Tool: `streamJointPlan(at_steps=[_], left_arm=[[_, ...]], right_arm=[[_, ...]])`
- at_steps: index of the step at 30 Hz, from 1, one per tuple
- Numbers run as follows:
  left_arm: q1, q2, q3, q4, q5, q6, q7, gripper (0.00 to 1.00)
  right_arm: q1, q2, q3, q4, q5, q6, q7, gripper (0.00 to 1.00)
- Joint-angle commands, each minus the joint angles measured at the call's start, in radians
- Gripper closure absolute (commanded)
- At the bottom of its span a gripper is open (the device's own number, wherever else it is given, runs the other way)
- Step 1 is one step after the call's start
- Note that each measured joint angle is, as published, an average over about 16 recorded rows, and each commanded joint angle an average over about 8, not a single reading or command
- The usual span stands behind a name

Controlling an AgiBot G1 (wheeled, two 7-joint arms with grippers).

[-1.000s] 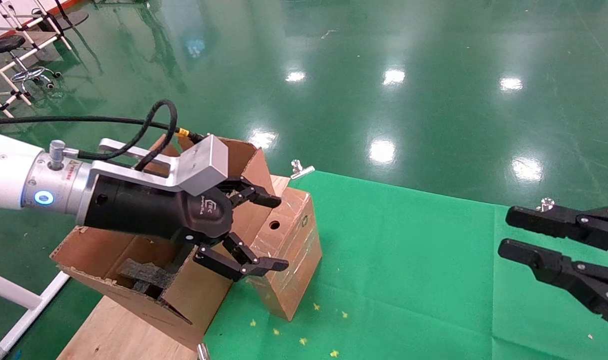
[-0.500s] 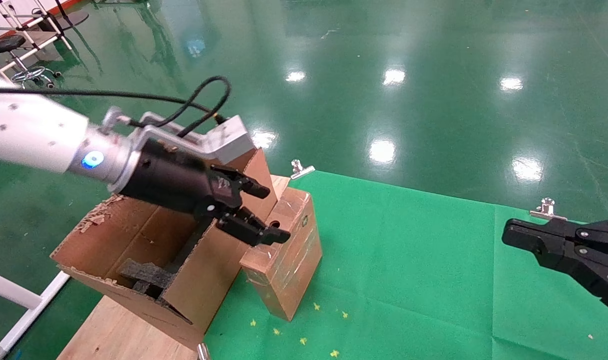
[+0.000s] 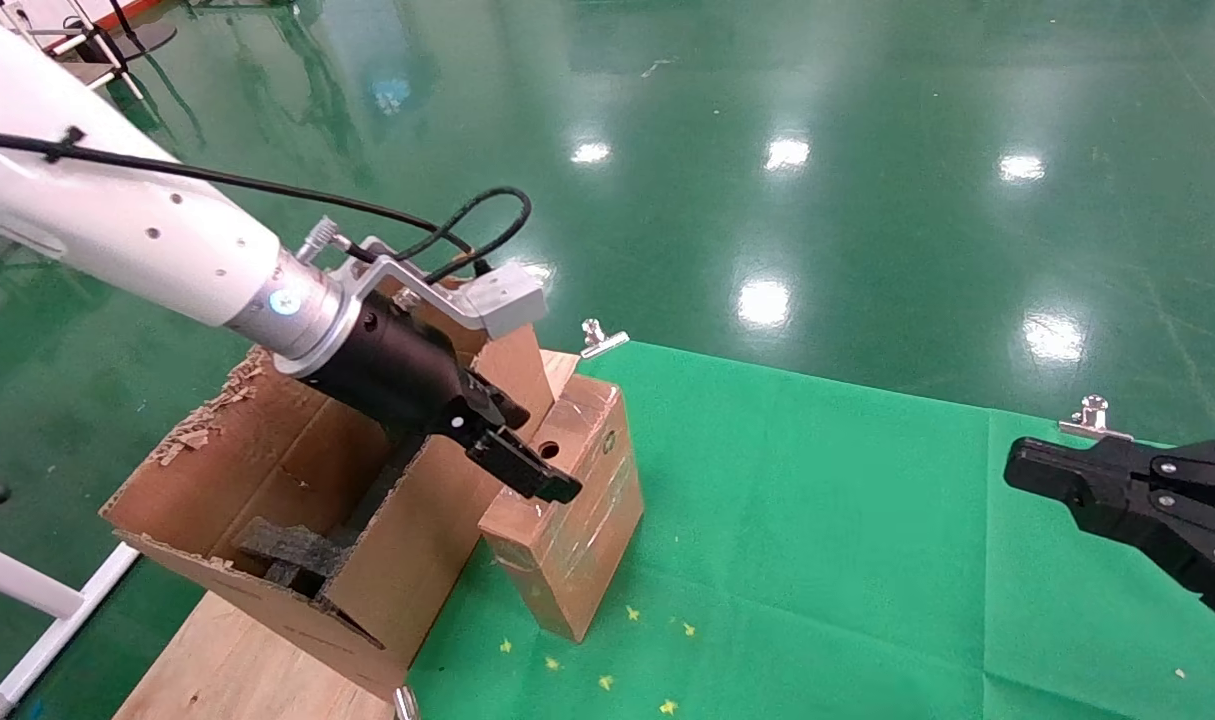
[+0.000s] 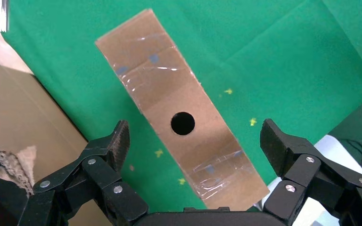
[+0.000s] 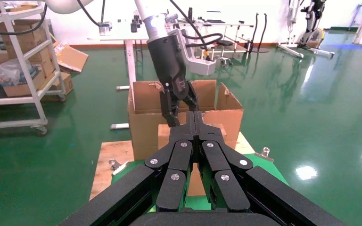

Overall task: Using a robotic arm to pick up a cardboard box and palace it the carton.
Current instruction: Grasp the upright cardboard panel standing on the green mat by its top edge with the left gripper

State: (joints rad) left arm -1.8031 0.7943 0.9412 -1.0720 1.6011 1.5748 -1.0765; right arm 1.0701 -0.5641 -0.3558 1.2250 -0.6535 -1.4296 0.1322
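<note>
Cardboard box (image 3: 567, 520), the small closed brown one with shiny clear tape and a round hole in its top, stands on the green cloth (image 3: 817, 560) in front of you, a little apart from the side wall of the large brown corrugated carton (image 3: 297, 520) with ragged flaps. Black foam pieces (image 3: 287, 555) lie inside that carton.

Your left gripper (image 3: 532, 465), black with linked fingers on the white robotic arm (image 3: 147, 240), hangs above the box's top face. From the left wrist camera you see its fingers spread wide, one on each side of the box (image 4: 181, 110), with clear gaps to the cardboard on both sides; the round hole (image 4: 183, 123) sits about midway between the fingertips. Nothing is held.

Your right gripper (image 5: 195, 121) is off to the right over the cloth, well apart from the box, its fingers pressed together.

Beyond the cloth lies the glossy green floor (image 3: 767, 150).
</note>
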Motion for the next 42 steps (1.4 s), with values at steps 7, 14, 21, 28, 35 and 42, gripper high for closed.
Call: streamJointPlan(at_steps=[7,14,21,28,35,42], left_arm=[[-0.014,0.028,0.062,0.01,0.01,-0.011,-0.064,0.0],[-0.015,0.042,0.095,-0.029,0.035,-0.021,-0.144,0.0],[-0.011,0.047,0.117,-0.094,0.075,-0.038,-0.245,0.0],[0.006,0.049,0.131,-0.155,0.105,-0.056,-0.322,0.44],[0.014,0.048,0.136,-0.176,0.114,-0.065,-0.339,1.0],[0.013,0.048,0.134,-0.169,0.112,-0.064,-0.334,1.0]], right_arm=[[0.0,0.0,0.0,0.0,0.0,0.0,0.0,1.0],[0.0,0.0,0.0,0.0,0.0,0.0,0.0,0.36],[0.0,0.0,0.0,0.0,0.0,0.0,0.0,0.0],[0.0,0.0,0.0,0.0,0.0,0.0,0.0,0.0],[0.0,0.0,0.0,0.0,0.0,0.0,0.0,0.0],[0.0,0.0,0.0,0.0,0.0,0.0,0.0,0.0]])
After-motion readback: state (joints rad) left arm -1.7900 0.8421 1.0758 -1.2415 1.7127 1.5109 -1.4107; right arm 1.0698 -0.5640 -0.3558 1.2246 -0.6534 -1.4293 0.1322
